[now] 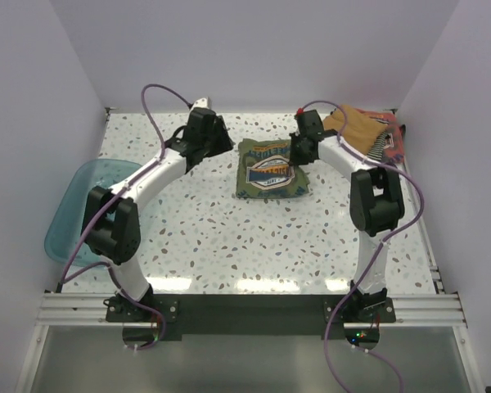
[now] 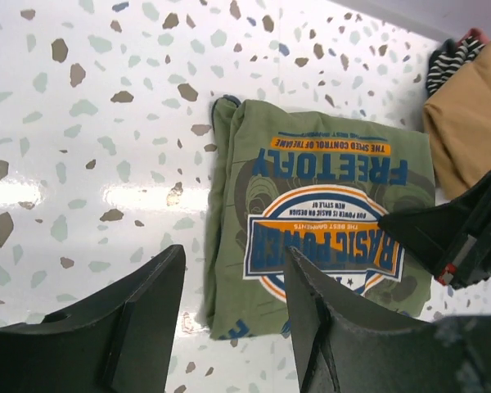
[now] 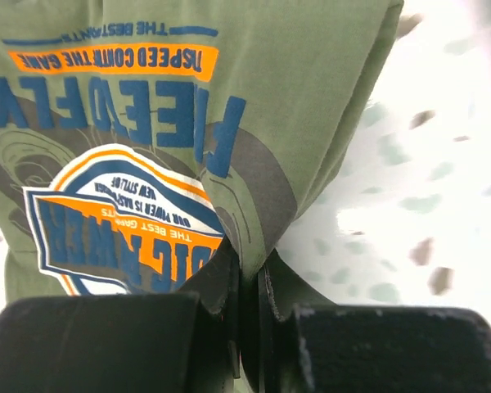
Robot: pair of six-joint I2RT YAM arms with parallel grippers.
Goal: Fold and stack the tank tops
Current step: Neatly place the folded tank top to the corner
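Right gripper, closed, pinches an edge of the folded green top, which I see lying at the far middle of the table; left gripper hangs open just beside its opposite edge.

Green top carried the only print, seen upside down from the left wrist. It read "FREETOFLY" in big blue letters, "THE SPEED CONTROL OF THE GAME" on an orange bar, "BASIC POWER" across the badge, and small lines "OUR POWER IS BASIC ON DESIGN" and "THE BEST GARMENTS".
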